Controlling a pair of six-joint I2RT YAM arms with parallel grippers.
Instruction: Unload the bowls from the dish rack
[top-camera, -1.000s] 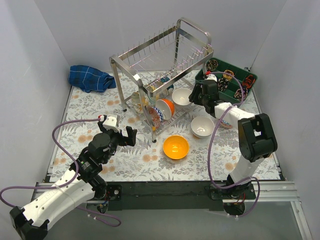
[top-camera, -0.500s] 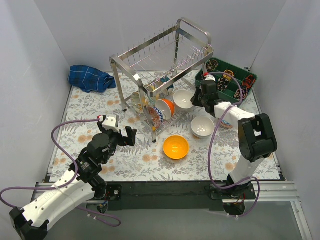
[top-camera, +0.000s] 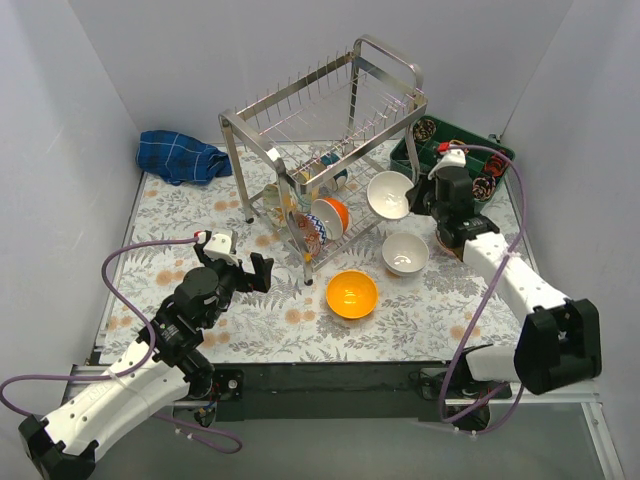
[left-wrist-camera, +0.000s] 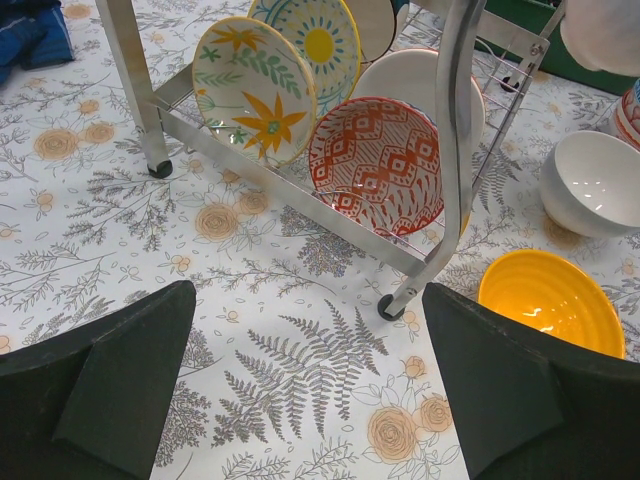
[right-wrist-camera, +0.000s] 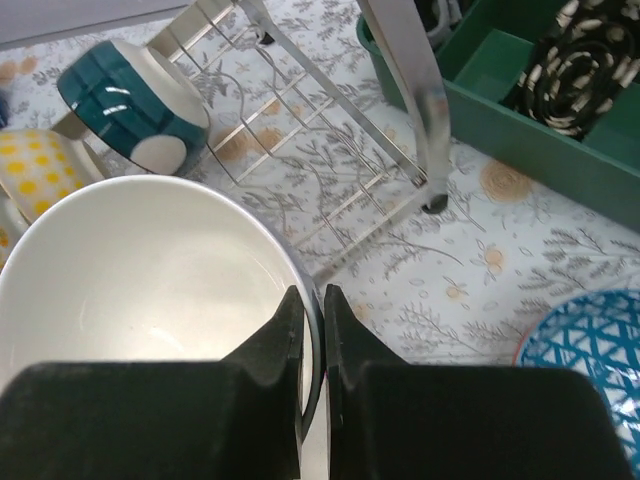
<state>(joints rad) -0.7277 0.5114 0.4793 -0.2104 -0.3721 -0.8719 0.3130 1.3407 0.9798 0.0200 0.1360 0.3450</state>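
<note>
The steel dish rack (top-camera: 330, 130) stands at the back middle. Its lower tier holds a red-and-white bowl (left-wrist-camera: 378, 165), a floral cream bowl (left-wrist-camera: 255, 90), a white-and-orange bowl (top-camera: 330, 215) and a teal bowl (right-wrist-camera: 130, 105). My right gripper (top-camera: 415, 197) (right-wrist-camera: 312, 300) is shut on the rim of a plain white bowl (top-camera: 388, 194) (right-wrist-camera: 140, 270), held in the air just right of the rack. On the table sit another white bowl (top-camera: 405, 253), an orange bowl (top-camera: 352, 293) and a blue patterned bowl (right-wrist-camera: 590, 330). My left gripper (top-camera: 245, 262) (left-wrist-camera: 307, 300) is open above the cloth, in front of the rack.
A green divided tray (top-camera: 500, 155) (right-wrist-camera: 520, 110) with small items stands at the back right, close behind my right arm. A blue towel (top-camera: 180, 157) lies bunched at the back left. A rack leg (left-wrist-camera: 395, 305) stands just ahead of my left gripper.
My right gripper shut on the white bowl at the rack's right end and carried it up and rightwards, away from the rack. The left arm has not moved.
</note>
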